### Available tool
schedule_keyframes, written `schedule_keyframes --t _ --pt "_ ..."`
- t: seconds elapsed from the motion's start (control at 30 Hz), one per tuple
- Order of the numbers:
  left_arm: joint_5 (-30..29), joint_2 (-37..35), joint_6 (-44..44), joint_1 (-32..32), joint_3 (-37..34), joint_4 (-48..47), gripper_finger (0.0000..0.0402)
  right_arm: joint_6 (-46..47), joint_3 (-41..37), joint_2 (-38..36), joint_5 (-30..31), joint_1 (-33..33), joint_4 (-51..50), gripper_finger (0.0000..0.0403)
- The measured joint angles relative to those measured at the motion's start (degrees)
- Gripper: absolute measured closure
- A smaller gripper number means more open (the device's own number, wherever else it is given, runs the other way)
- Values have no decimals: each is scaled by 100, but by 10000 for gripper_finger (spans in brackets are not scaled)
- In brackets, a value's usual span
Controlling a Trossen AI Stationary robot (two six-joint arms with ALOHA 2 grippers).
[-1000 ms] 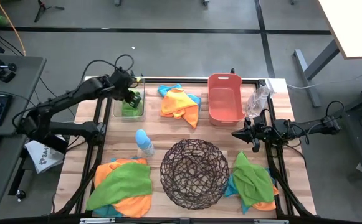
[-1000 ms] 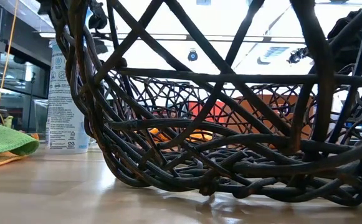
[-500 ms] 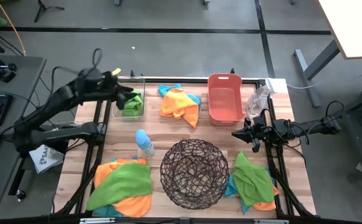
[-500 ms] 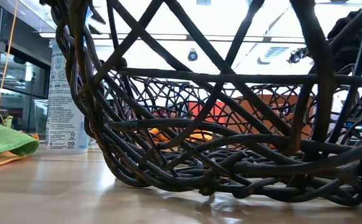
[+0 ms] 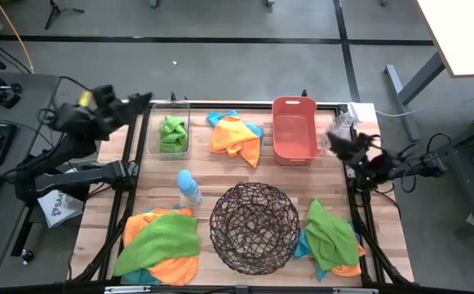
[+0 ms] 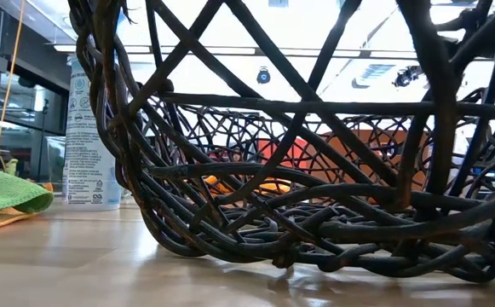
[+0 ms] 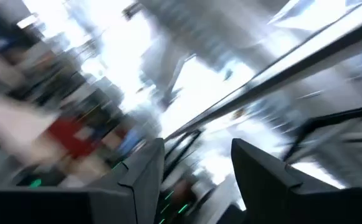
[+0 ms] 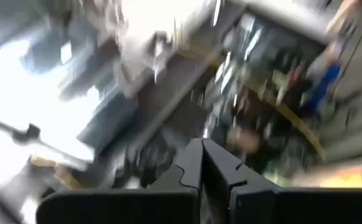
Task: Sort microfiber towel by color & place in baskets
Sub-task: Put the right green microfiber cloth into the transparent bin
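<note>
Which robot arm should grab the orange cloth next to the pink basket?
Probably the left. Its claw is open, near the clear bin with a green cloth inside. The orange cloth lies about midway, but the right claw is shut by the table's right edge.

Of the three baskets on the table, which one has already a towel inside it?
The clear plastic bin, at the table's far left corner: a green towel lies inside it. The salmon-orange basket and the round dark wire basket hold nothing.

The left tool (image 5: 143, 99), fingers apart, has left the clear rectangular plastic bin (image 5: 170, 135), where a green microfiber towel (image 5: 171, 131) now lies; the right tool (image 5: 338, 140) has swung toward the bin's far-side row.
</note>
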Motion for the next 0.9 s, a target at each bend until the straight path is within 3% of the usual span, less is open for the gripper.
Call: schedule_keyframes --t 0.1,0.2,0.3,0.47,0.57,0.73,0.9 --pt "-31 56 99 -113 2 416 225 -238 3 112 -211 -58 769 402" --pt "-259 76 304 -170 0 352 225 517 405 473 -1593 -94 698 402" --pt "-374 131 394 -168 -2 291 225 1210 1246 1168 -2399 49 -1068 394" --pt "-341 248 400 -168 -2 187 225 2408 3270 2476 -3581 325 -6052 348" --pt "-189 232 423 -168 -4 -56 225 2649 4408 3281 -4354 537 -8111 303" --pt "-2 141 540 -168 -4 -430 225 3202 5353 4413 -5084 1086 -9844 233" --pt "85 37 462 -166 -4 -808 225 3666 5079 5360 -5748 1618 -10011 188"
